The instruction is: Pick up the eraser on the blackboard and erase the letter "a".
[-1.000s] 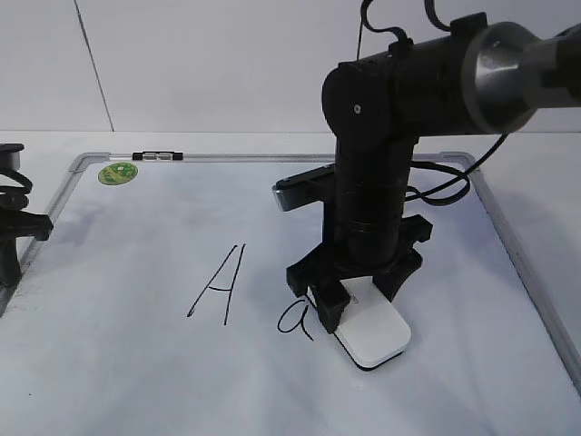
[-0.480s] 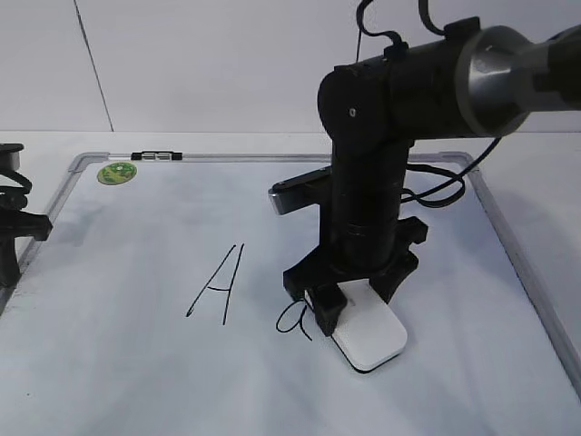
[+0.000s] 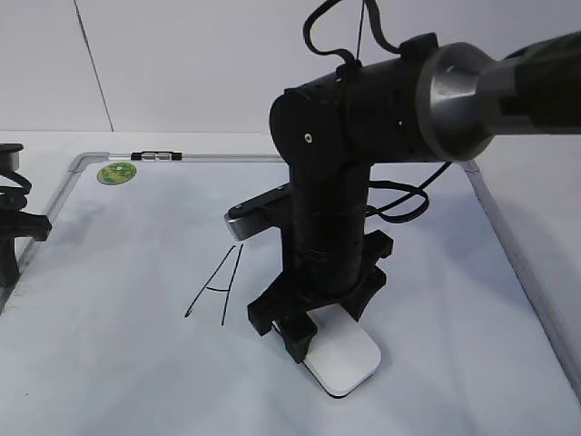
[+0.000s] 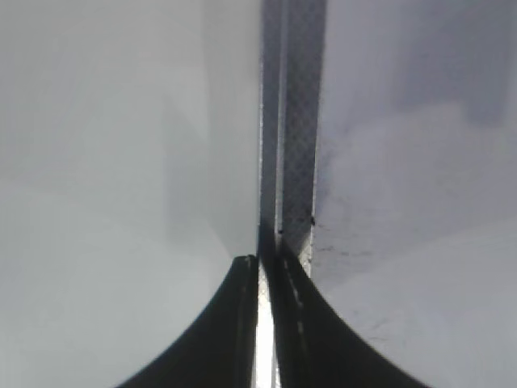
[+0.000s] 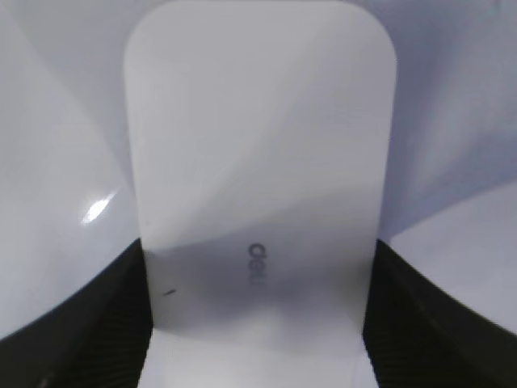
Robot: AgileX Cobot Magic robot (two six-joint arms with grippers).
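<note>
My right gripper (image 3: 313, 329) is shut on the white eraser (image 3: 343, 359), which lies flat on the blackboard (image 3: 136, 363) near its front middle. The right wrist view shows the eraser (image 5: 258, 162) between my two black fingers (image 5: 258, 323), with small grey lettering on top. The letter "a" does not show in any view; my right gripper and the eraser cover the spot just right of the capital "A" (image 3: 218, 286). My left gripper (image 4: 262, 267) is shut and empty over the board's left frame (image 4: 295, 162).
A round green sticker (image 3: 116, 172) sits at the board's back left corner. The silver frame (image 3: 517, 263) runs along the right edge. My left arm (image 3: 11, 227) rests at the far left edge.
My right gripper has slid the eraser to the left and a little toward the front, over the spot where the small "a" showed; that letter no longer shows.
</note>
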